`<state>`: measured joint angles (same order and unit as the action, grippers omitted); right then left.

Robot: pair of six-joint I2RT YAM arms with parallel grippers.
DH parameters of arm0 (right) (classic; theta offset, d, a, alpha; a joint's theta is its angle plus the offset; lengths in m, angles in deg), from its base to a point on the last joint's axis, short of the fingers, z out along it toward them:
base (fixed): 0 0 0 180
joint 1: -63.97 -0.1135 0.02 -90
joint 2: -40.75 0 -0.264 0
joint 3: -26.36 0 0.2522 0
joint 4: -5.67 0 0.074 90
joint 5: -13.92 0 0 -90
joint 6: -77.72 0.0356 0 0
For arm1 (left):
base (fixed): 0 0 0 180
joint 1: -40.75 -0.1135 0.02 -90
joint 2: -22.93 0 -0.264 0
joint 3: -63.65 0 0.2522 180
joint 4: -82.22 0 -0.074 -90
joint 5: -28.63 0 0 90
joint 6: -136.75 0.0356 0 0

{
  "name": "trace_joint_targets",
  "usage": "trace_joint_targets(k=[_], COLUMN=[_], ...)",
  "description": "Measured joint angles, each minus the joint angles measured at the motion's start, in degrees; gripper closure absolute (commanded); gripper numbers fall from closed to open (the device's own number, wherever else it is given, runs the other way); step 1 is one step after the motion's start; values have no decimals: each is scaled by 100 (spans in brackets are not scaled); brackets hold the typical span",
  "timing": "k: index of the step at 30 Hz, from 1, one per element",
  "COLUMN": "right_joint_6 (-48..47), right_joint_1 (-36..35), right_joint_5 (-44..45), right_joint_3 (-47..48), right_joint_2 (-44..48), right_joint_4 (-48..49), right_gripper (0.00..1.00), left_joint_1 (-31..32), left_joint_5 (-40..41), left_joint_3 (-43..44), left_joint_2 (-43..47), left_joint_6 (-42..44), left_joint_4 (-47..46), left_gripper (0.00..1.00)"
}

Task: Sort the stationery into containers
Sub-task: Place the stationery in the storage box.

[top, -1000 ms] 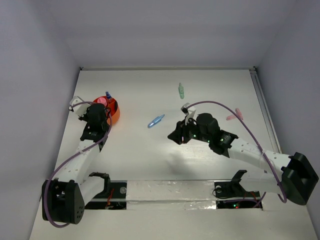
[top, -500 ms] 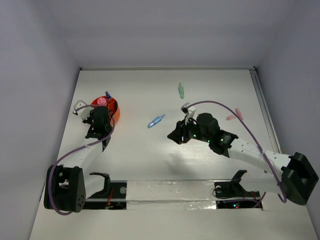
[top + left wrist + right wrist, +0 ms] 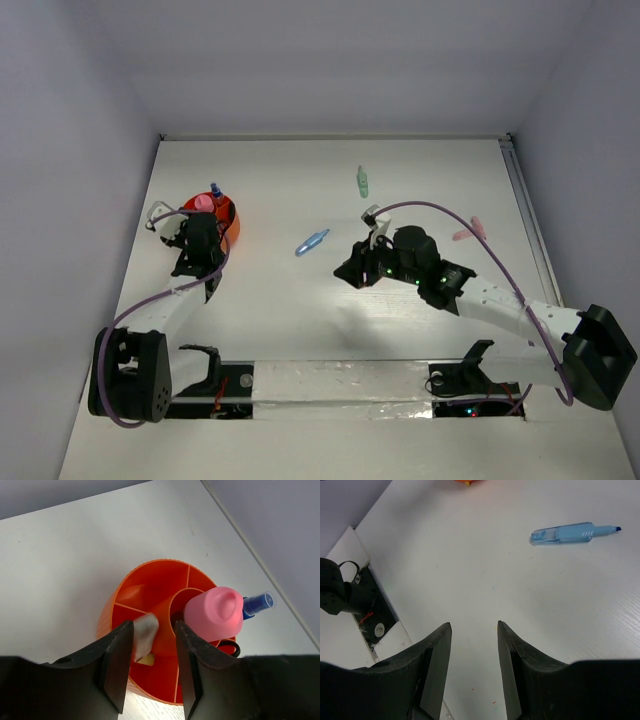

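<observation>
Left claw (image 3: pixel 154 625) is hovering narrowly parted over the orange cup (image 3: pixel 165 562), beige-grey piece (image 3: pixel 146 632) beside one finger; right claw (image 3: pixel 474 625) is hanging half-open above the desk (image 3: pixel 520 590)

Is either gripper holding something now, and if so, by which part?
Nothing is held. The left gripper stands open over the orange cup; the grey piece touches at most one finger. The right gripper is open and empty.
</observation>
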<state>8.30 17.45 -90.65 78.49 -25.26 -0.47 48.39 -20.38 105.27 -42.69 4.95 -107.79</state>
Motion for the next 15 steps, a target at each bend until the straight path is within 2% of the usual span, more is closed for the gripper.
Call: trace_joint_targets(k=[7, 12, 15], right_joint_6=[2, 2, 2], right_joint_1=[0, 0, 0], right_joint_5=[-46, -57, -83], right_joint_3=[0, 0, 0], right_joint_2=[-2, -2, -9], right_joint_4=[15, 15, 20], right_gripper=[52, 52, 52], left_joint_1=[0, 48, 118], left_joint_5=[-85, -186, -361], left_joint_3=[-20, -105, -127], left_joint_2=[299, 892, 1123], left_joint_6=[-81, -94, -74], left_joint_4=[116, 236, 433], left_gripper=[59, 65, 66])
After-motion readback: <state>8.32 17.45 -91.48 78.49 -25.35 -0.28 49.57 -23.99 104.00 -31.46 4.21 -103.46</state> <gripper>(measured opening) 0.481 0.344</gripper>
